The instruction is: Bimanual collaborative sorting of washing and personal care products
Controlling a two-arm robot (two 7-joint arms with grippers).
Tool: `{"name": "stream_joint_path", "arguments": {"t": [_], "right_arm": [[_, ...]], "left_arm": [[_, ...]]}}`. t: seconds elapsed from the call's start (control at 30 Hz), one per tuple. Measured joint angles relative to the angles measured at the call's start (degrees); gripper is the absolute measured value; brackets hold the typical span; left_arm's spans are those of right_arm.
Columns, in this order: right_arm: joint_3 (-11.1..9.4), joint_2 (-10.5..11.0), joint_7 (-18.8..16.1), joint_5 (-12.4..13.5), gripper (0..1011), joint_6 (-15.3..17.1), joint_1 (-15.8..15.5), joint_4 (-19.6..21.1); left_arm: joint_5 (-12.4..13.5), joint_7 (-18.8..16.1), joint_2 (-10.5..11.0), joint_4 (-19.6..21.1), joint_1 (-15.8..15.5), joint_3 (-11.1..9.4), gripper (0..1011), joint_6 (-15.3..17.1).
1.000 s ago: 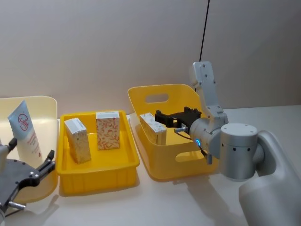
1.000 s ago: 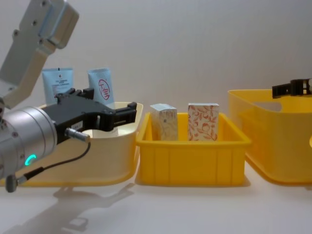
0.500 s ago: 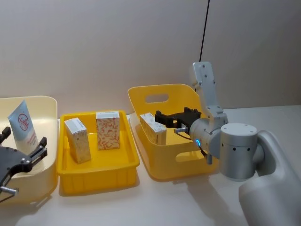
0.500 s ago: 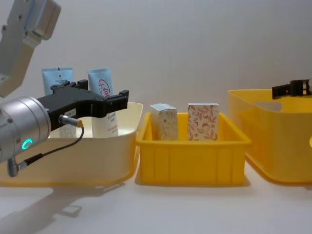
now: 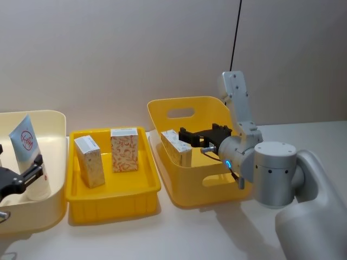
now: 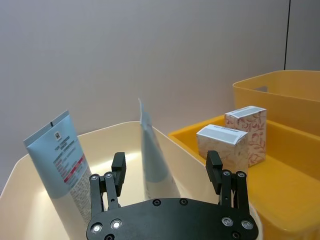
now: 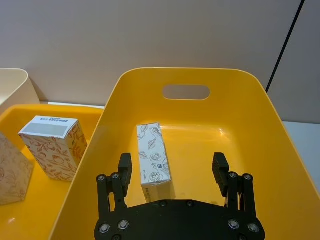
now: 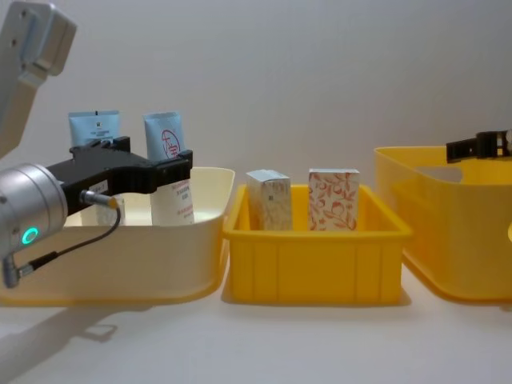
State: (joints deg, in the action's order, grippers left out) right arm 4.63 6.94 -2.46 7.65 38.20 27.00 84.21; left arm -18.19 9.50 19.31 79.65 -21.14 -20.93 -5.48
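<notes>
Plastic bins stand in a row on a pale, matt table [image 5: 162, 233]: a rounded cream bin [image 8: 144, 264] at the left end, a shallow, square-cornered yellow tray [image 8: 312, 264] in the middle, and a taller yellow basket [image 5: 190, 187] with oval handle cut-outs at the right end. In the cream bin two flat, glossy squeeze tubes stand cap-down: the red-circle tube [image 5: 24, 142] and a pale blue tube [image 6: 60, 155] with small print. The left gripper [image 6: 166, 162] hovers over this bin with its black fingers spread wide; the red-circle tube stands between them, untouched. In the tray two cardboard boxes stand upright: a marbled box [image 5: 90, 161] toward the left wall and an orange floral box [image 5: 124, 150] toward the back wall. The right gripper [image 7: 172, 160], also wide open and holding nothing, hangs over the basket above a white rose-print box [image 7: 155, 160] near the basket's left wall. Behind runs a plain grey wall [image 5: 108, 54] with a thin black cable [image 5: 236, 32].
</notes>
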Motion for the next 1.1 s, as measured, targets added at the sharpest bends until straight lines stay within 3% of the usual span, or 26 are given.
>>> {"name": "stream_joint_path", "arguments": {"t": [0.4, 1.1], "right_arm": [[0.0, 0.0, 0.0, 0.0, 1001, 0.0, 0.0, 0.0], [0.0, 0.0, 0.0, 0.0, 1001, 0.0, 0.0, 0.0]], "left_arm": [[-0.9, 2.7, -0.9, -5.3, -2.5, 1.0, 1000, -2.1], [-1.6, 8.6, -4.1, -16.4, -10.3, 0.9, 1000, -5.5]]}}
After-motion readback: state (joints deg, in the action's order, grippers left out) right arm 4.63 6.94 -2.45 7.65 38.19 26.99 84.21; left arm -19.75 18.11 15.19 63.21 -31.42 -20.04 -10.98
